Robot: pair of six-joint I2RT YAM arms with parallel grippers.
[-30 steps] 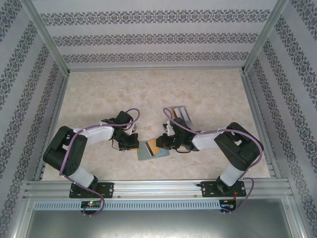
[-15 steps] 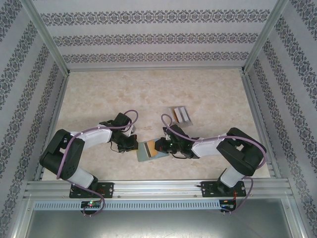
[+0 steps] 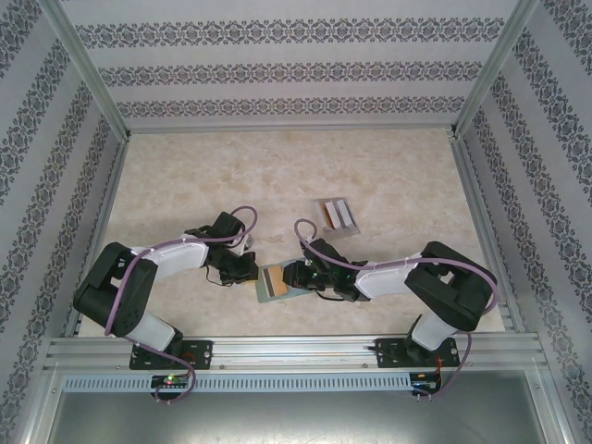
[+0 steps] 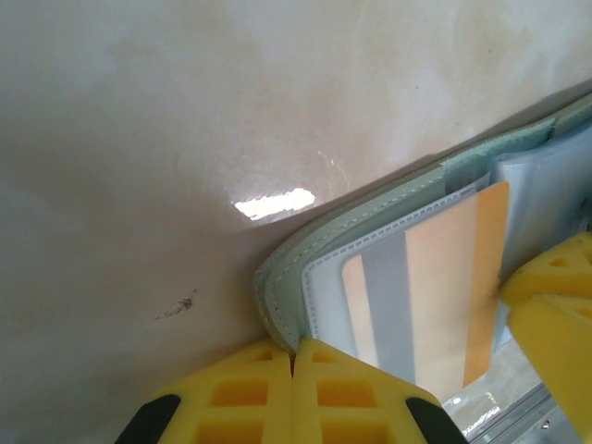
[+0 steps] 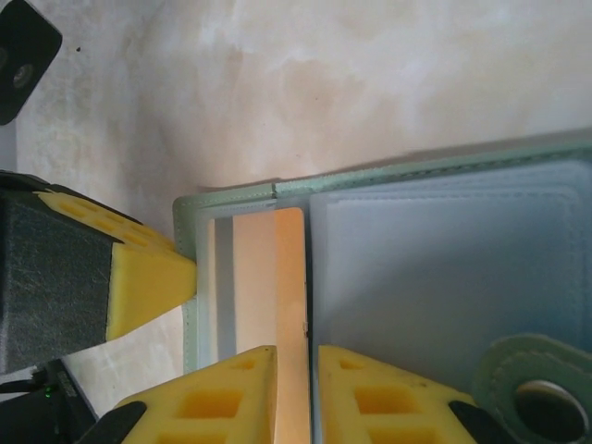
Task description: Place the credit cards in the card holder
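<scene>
Card holder (image 5: 370, 178): tan-orange card (image 5: 268, 277) in pocket (image 5: 220, 277) | left gripper (image 4: 294, 359) clenched | right gripper (image 5: 296, 359): cannot tell

The card holder (image 3: 265, 293), a sage-green bifold wallet with stitched edges, lies opened flat on the table (image 3: 203, 176), near the middle of its near side. Its inner pockets are paler, and its round closing tab (image 5: 532, 388) rests on the inside face. A tan-orange card (image 3: 275, 277) with a grey stripe along its length lies flat in the see-through pocket at the wallet's left end, only partly pushed in, one end sticking out past the pocket's mouth. The other credit cards (image 3: 335, 214), one brownish and the rest whitish-grey, sit side by side farther back and to the right, well apart from the wallet.
</scene>
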